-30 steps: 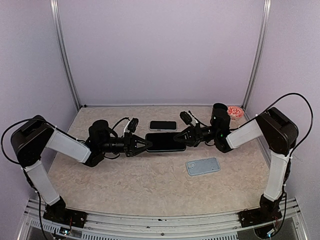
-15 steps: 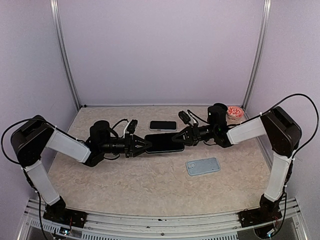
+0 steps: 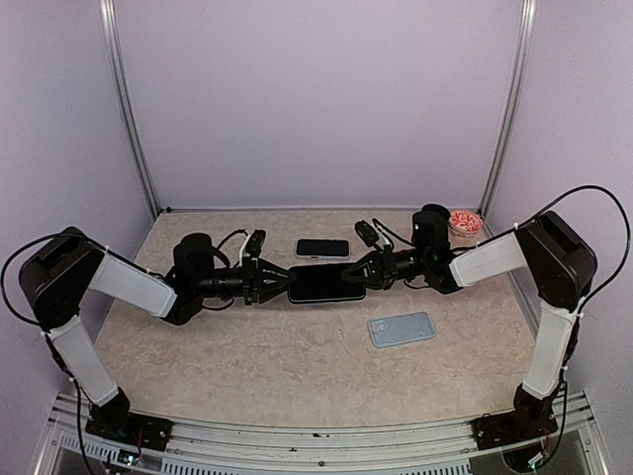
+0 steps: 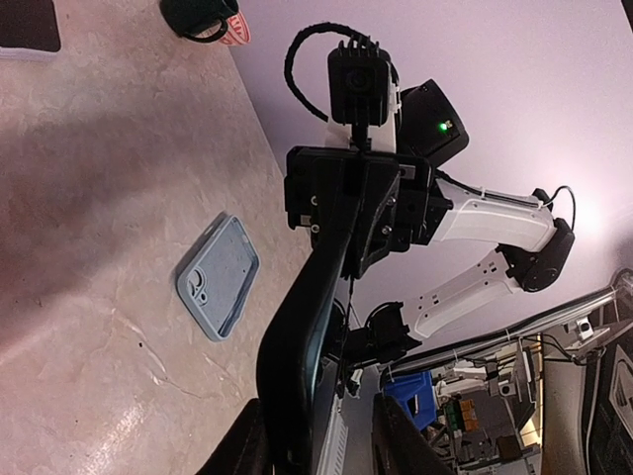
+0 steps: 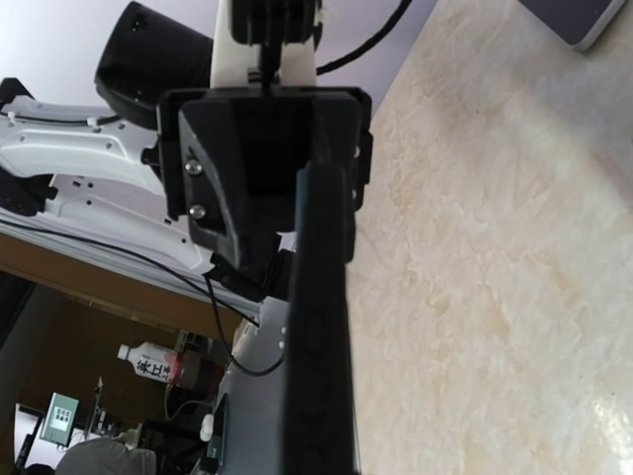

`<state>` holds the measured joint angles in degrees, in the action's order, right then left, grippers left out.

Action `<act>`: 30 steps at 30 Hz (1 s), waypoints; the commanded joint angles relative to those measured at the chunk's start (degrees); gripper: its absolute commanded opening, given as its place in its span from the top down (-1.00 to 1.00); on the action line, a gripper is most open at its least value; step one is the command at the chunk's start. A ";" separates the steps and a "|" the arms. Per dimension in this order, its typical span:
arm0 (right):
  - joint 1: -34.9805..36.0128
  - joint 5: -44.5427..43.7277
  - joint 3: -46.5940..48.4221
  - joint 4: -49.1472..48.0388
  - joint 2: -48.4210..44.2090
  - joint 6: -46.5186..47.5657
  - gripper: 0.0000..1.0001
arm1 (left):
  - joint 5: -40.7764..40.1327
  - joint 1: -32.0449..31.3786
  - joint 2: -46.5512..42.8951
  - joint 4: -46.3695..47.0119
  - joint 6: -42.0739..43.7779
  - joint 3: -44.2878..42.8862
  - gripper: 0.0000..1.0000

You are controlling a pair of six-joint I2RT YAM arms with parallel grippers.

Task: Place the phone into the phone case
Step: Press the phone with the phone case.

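The phone (image 3: 324,283) hangs flat in the air over the middle of the table (image 3: 247,366), between the left gripper (image 3: 277,281) and the right gripper (image 3: 364,276), which face each other. The right jaws are clenched on its right end. The left fingers (image 4: 232,457) stand on both sides of its left end, but the left wrist view shows a gap at one side, so I cannot tell if they press. The case (image 3: 402,329) lies open side up on the table, nearer the bases and to the right, apart from the phone.
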<state>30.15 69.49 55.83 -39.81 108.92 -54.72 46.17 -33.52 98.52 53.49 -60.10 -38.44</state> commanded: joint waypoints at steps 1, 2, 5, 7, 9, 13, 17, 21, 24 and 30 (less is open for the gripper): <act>-0.09 1.51 -0.58 -3.39 -1.76 -0.85 1.00 | 0.06 0.12 0.63 0.93 1.30 -2.39 0.32; -0.09 1.67 -0.67 -3.61 -1.73 -0.91 1.00 | -0.06 0.12 0.94 0.46 1.57 -2.57 0.33; 0.07 2.23 -0.80 -4.33 -1.37 -1.60 1.00 | -0.47 0.19 1.31 -1.31 3.03 -3.36 0.35; 0.19 2.52 -0.78 -4.62 -1.21 -1.90 1.00 | -1.00 0.21 1.49 -2.63 4.02 -3.93 0.39; 0.34 2.68 -0.81 -4.73 -1.13 -2.03 1.00 | -1.65 0.21 1.50 -4.14 5.04 -4.46 0.44; 0.35 2.69 -0.85 -4.78 -1.30 -2.15 1.00 | -2.85 0.21 1.41 -5.50 6.07 -4.89 0.54; 0.43 2.84 -0.79 -4.19 -1.26 -1.79 1.00 | -3.74 0.21 1.59 -5.96 6.31 -5.29 0.63; 0.46 2.16 -0.26 0.23 -1.43 1.14 1.00 | -5.31 0.08 1.27 -9.18 8.25 -6.25 0.90; 0.47 0.65 0.60 5.41 -1.63 4.64 1.00 | -8.17 -0.63 -0.11 -16.18 12.88 -7.87 1.00; 0.52 -0.60 1.77 9.93 -1.96 7.48 1.00 | -13.13 -2.34 -3.07 -24.95 18.90 -9.85 1.00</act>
<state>29.63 68.58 55.79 -34.02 108.92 -50.02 40.05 -34.74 98.21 35.11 -46.94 -45.78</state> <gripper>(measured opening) 0.107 0.115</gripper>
